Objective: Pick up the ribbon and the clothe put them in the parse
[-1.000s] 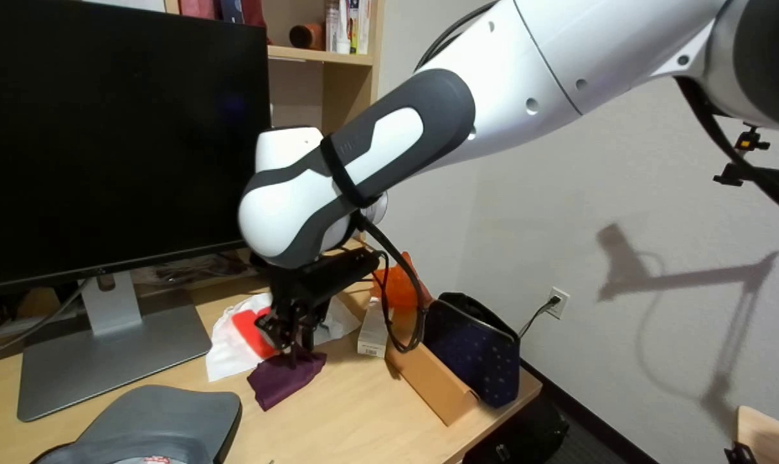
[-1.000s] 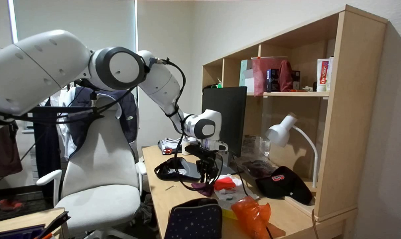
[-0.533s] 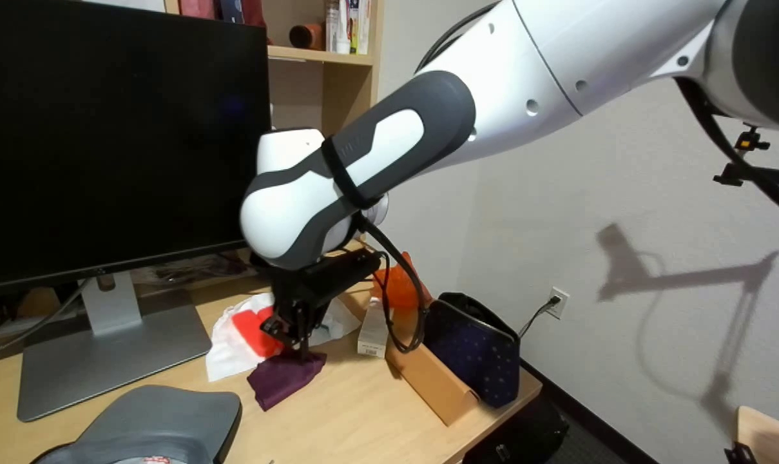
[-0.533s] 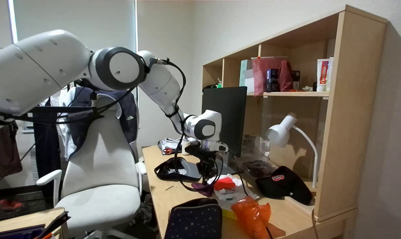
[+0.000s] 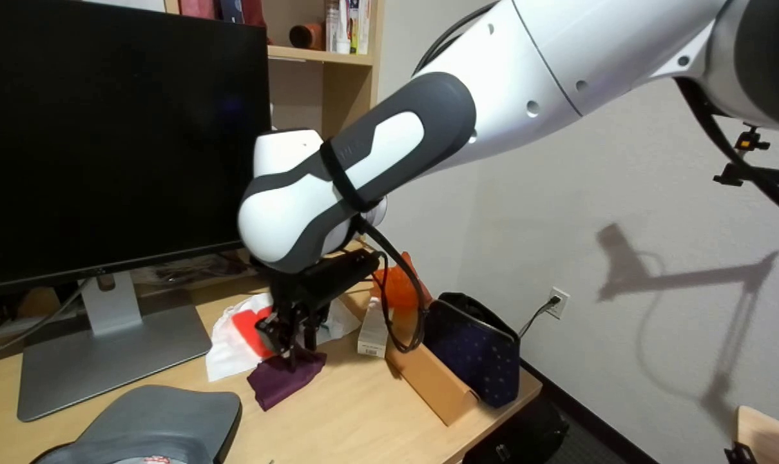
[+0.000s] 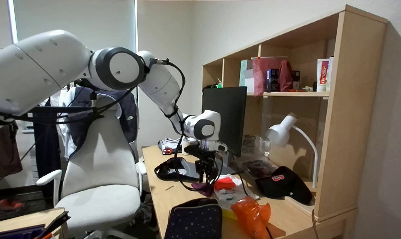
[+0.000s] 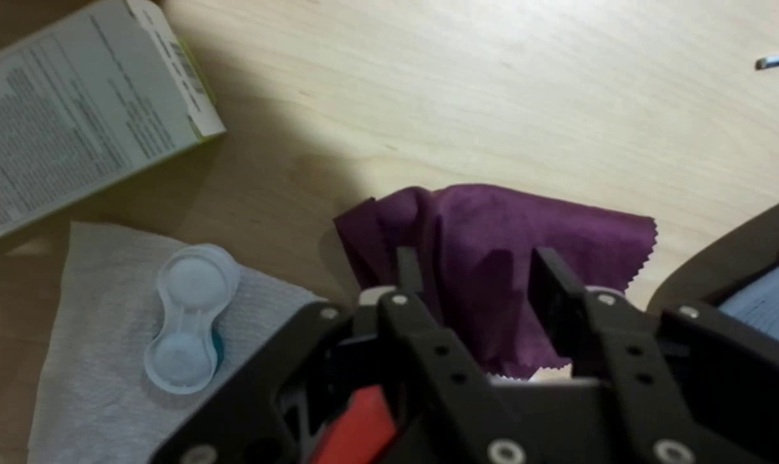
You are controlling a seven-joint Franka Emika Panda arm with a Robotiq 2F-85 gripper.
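Note:
The clothe, a dark purple-maroon square of fabric, lies rumpled on the desk in both exterior views point(image 5: 279, 385) point(image 6: 205, 190) and in the wrist view point(image 7: 492, 219). My gripper point(image 7: 477, 258) points down over it, fingers apart, with a raised fold of the clothe below and between them. In the exterior views the fingertips point(image 5: 301, 357) point(image 6: 204, 182) are at or just above the fabric; exact contact cannot be told. The parse, a navy star-dotted pouch, stands open-topped at the desk's end point(image 5: 470, 351) point(image 6: 193, 220). The ribbon is hidden or out of view.
A red-and-white packet point(image 5: 250, 332) lies on white paper beside the clothe. A white box point(image 5: 372, 335), a cardboard piece point(image 5: 431, 386) and an orange bag point(image 6: 251, 214) lie between clothe and parse. A grey cap point(image 5: 163, 412) and a monitor point(image 5: 118, 148) are nearby.
Half a second ago the fingers were close together at the clothe; now they are apart again, as one second ago. The clothe and the parse have not visibly moved.

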